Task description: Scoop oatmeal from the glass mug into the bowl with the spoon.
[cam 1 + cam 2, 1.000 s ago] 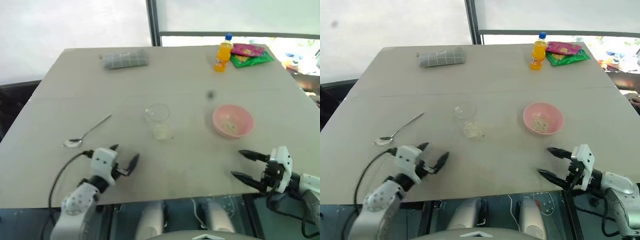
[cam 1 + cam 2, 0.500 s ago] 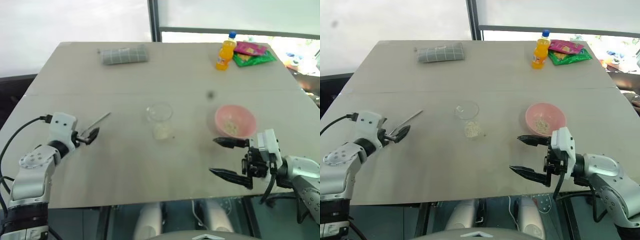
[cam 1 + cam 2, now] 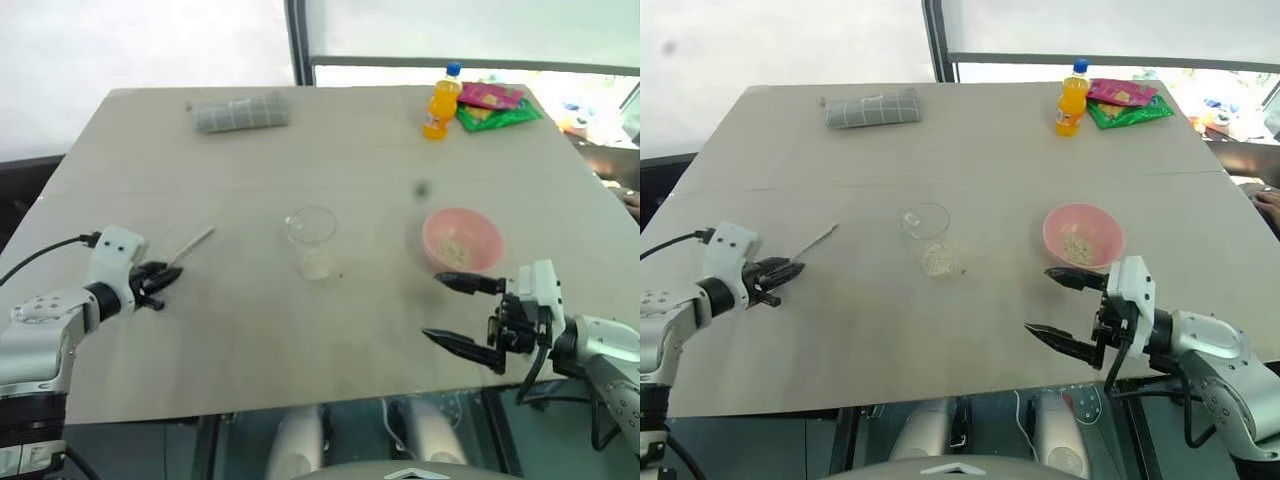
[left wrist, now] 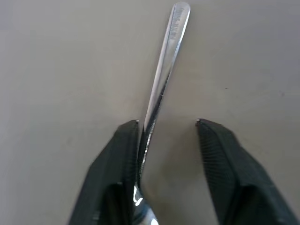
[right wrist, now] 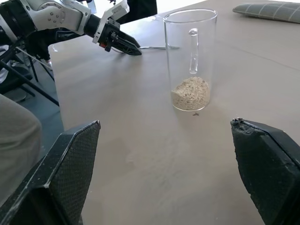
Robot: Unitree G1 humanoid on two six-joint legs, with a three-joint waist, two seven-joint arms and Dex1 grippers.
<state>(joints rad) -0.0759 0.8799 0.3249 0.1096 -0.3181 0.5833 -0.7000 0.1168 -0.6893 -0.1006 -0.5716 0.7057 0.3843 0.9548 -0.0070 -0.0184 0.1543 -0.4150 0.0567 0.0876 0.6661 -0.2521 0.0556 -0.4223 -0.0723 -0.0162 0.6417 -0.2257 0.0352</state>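
Since a second ago, left pincer (image 3: 155,280) swung out to mid-left of frame, now down at the spoon (image 3: 190,244); right pincer (image 3: 462,313) lifted and turned to point across the desk (image 3: 330,150).

One spoon, lying flat on desk at mid-left, long axis diagonal, handle tip aimed toward upper right, oval end hidden under the black fingers (image 4: 119,164). In left wrist view: handle running up between the two fingers, touching one, a gap to the other; not fully clamped as seen.

One glass mug (image 3: 312,242) at centre, upright, with a small heap of oatmeal (image 5: 190,92) at its bottom. One pink bowl (image 3: 461,240) right of centre, some oatmeal inside. Right pincer just below the bowl, fingers spread wide, holding nothing.

One orange bottle (image 3: 438,102), snack packets (image 3: 495,104) beside it at upper right. One folded grey cloth (image 3: 238,112) at upper left.
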